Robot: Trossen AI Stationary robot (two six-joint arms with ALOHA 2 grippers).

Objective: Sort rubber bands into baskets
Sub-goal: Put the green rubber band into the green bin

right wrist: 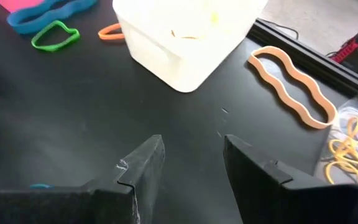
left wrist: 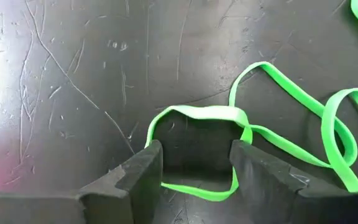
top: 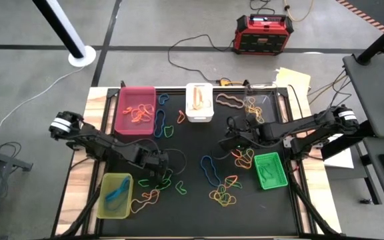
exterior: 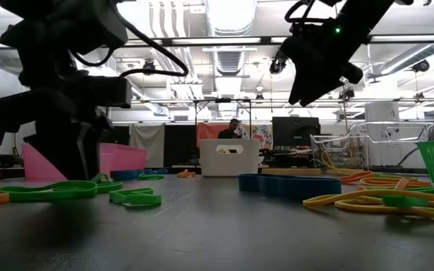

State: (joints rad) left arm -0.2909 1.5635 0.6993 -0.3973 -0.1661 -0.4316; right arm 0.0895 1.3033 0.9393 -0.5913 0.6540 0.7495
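Note:
Loose rubber bands in several colours lie scattered on the black mat (top: 192, 200). My left gripper (left wrist: 197, 168) is open and points steeply down at the mat's left part (top: 157, 163), low over a green rubber band (left wrist: 197, 112) that lies flat. Its two fingers straddle one loop of that band. My right gripper (right wrist: 194, 162) is open with nothing between its fingers. It hangs above the mat (top: 234, 137), between the white basket (top: 199, 102) and the green basket (top: 271, 170). My left gripper comes down from above with one fingertip (left wrist: 145, 165) at each side of the green band's loop (left wrist: 166, 115). The loop's sides run under the tips. Whether the fingers touch the band I cannot tell. The band lies flat on the mat.
A pink basket (top: 135, 109) holds orange bands, and a yellow-green basket (top: 115, 195) holds a blue one. A clear basket (right wrist: 353, 134) stands beside a tan wavy band (right wrist: 291, 81). A red-and-black power box (top: 264, 33) sits on the floor beyond the table.

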